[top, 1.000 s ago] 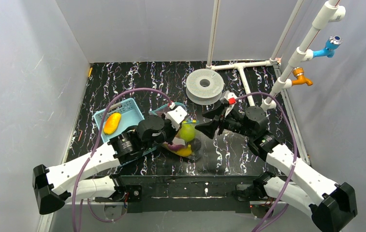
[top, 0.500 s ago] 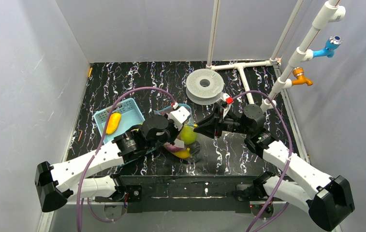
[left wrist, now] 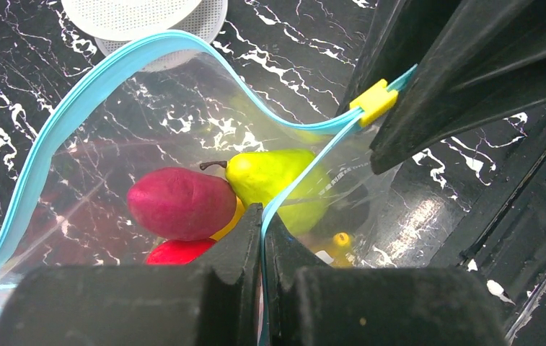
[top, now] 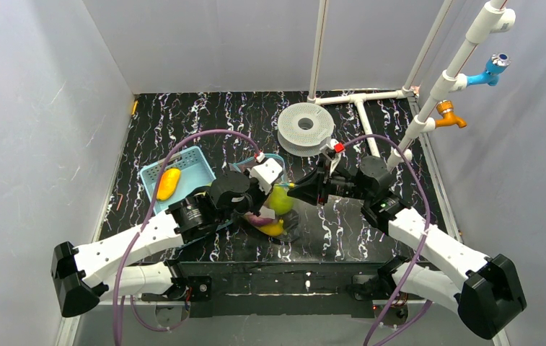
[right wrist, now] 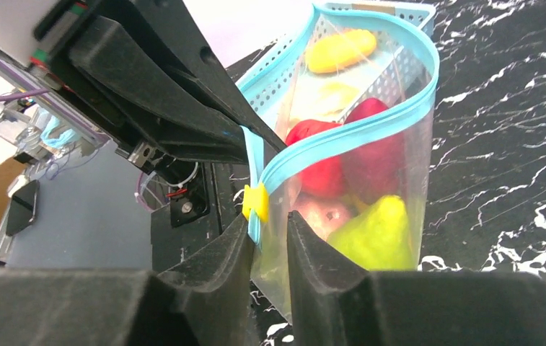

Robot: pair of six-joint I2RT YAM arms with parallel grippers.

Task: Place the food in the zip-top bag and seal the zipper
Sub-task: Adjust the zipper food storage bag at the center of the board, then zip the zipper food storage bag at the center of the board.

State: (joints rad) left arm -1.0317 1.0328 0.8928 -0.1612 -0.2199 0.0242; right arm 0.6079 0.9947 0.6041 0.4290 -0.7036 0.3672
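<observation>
The clear zip-top bag [right wrist: 410, 162] hangs upright between both grippers in the middle of the table [top: 183, 115]. Inside it lie food pieces: a yellow-green pear [left wrist: 277, 176], a dark red piece [left wrist: 179, 202], a red one [left wrist: 179, 251] and something yellow [left wrist: 340, 240]. My left gripper [left wrist: 262, 220] is shut on the light-blue zipper [left wrist: 97, 79] at one end of the gaping mouth. My right gripper [right wrist: 268, 220] straddles the bag's other corner just below the yellow slider [right wrist: 256, 202]; the strip touches one finger and a narrow gap remains. An orange-yellow fruit [top: 168, 183] lies in the blue basket [top: 194, 160].
A white perforated disc [top: 306, 128] stands behind the bag. White pipes [top: 362, 108] run along the back right, with a blue tap [top: 495, 70] and an orange tap [top: 448, 115] on the right wall. The basket sits partly under the left arm.
My right gripper has moved left onto the bag's slider corner and its jaws have narrowed a lot. The left gripper keeps its hold on the zipper.
</observation>
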